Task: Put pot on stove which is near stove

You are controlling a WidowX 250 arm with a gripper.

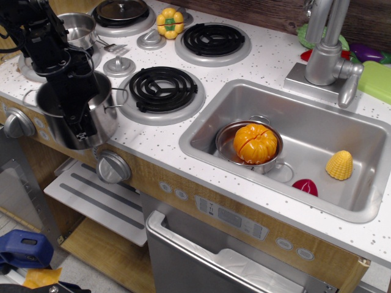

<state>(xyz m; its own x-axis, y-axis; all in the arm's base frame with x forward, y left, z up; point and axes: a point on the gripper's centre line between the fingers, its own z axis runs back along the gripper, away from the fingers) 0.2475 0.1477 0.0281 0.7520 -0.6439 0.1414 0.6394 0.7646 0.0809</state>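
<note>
The tall steel pot [105, 119] is at the front left corner of the counter, tipped to the left, its base by the counter edge. My black gripper [82, 129] reaches down from the upper left and is shut on the pot's front wall, one finger inside and one outside. The nearest stove burner [160, 90], a black coil in a silver ring, lies just right of the pot and is bare.
A shallow steel pan [79, 27] sits on the far left burner. A back burner [212, 40] is bare. A yellow pepper [170, 22] lies at the back. The sink [342, 122] holds a small pot with a pumpkin [254, 143], corn [339, 165] and a red piece [305, 187]. A faucet [325, 49] stands behind.
</note>
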